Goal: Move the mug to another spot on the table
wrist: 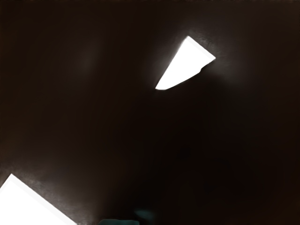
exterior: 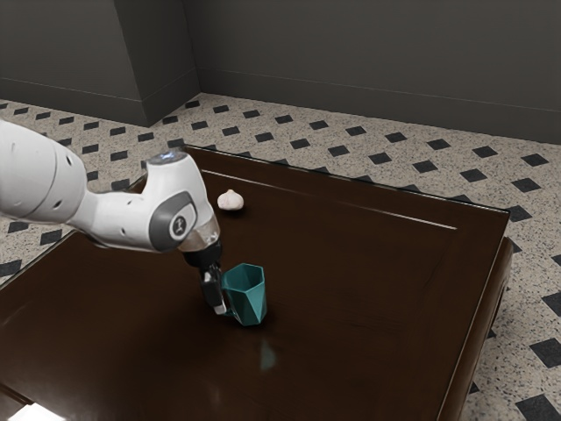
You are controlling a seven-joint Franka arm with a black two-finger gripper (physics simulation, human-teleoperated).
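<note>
Mug [exterior: 248, 296], teal and faceted, is standing upright near the middle of the dark wooden surface [exterior: 377, 272], a little toward the near edge in the exterior view. I cannot tell whether its base is resting on the wood or hanging just above it. End effector [exterior: 214, 303] is sitting right against the mug's wall on the exterior view's left, reaching down from the white arm [exterior: 131, 219]. Whether it is apart or clamped on that wall cannot be told from here. In the wrist view a sliver of the teal mug [wrist: 119, 221] is showing just under the hand, and the glossy surface [wrist: 93, 122] beyond is reflecting bright lights. A small pale bulb [exterior: 230, 201], garlic-like, is lying well apart, farther back. Judging by this, the grasp step is in hand and the carry is not yet evident. The next move is calling for a sure hold, a lift clear of the wood, travel toward the open ground on the exterior view's right, and a gentle, upright setting down.
</note>
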